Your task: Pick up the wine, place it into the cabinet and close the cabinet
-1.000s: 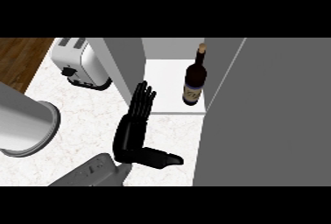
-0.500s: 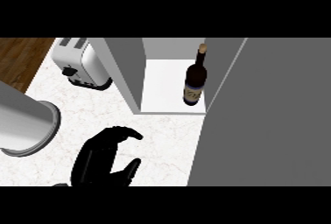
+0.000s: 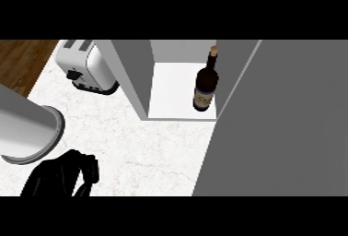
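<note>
Fingers [image 3: 85,163] of the left hand [image 3: 58,177] are seen curled downward, grasping nothing, low over the marbled desk [image 3: 149,147] beside a grey cylinder [image 3: 27,129]. A toaster [image 3: 85,67] is set further back. The wine [image 3: 206,83] is stood upright inside the cabinet [image 3: 132,69], beside its grey door [image 3: 285,120].

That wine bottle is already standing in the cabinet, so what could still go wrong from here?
The wine bottle stands upright close to the front edge of the cabinet floor, right beside the open door. Swinging that door shut might clip it and tip it over. The only hand in view sits low at the left with curled fingers, far from the door, so the reach to close it may pass near the toaster or the grey cylinder.
</note>
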Controlling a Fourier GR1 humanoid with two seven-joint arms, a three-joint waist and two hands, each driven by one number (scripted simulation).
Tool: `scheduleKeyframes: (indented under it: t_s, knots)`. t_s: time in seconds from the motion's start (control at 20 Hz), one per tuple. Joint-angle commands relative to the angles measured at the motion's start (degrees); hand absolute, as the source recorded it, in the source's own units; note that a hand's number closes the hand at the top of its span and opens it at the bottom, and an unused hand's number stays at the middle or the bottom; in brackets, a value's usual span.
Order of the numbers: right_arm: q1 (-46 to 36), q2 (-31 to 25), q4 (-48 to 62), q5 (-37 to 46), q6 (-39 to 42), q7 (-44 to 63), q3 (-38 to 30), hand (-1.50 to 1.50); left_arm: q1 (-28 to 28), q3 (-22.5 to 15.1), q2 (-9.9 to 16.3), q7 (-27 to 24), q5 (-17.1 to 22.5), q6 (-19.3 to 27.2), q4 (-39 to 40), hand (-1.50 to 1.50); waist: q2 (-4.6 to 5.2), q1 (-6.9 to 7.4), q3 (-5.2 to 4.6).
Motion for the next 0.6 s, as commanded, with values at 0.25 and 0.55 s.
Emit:
scheduleKeyframes:
  t_s: [0.25,0.55]
  knots:
    - [-9.8,4.4,-2.1,8.3,-13.2,9.4,21.7,1.50,11.5,11.9,10.7,-3.2,7.9,-11.2,-2.3,-1.50,-0.22,0.61,-0.13]
    - [-16.2,4.4,2.8,13.1,-22.2,11.8,32.7,1.50,19.2,15.6,14.1,-7.6,8.9,-16.5,0.8,-1.50,-0.50,1.36,-0.20]
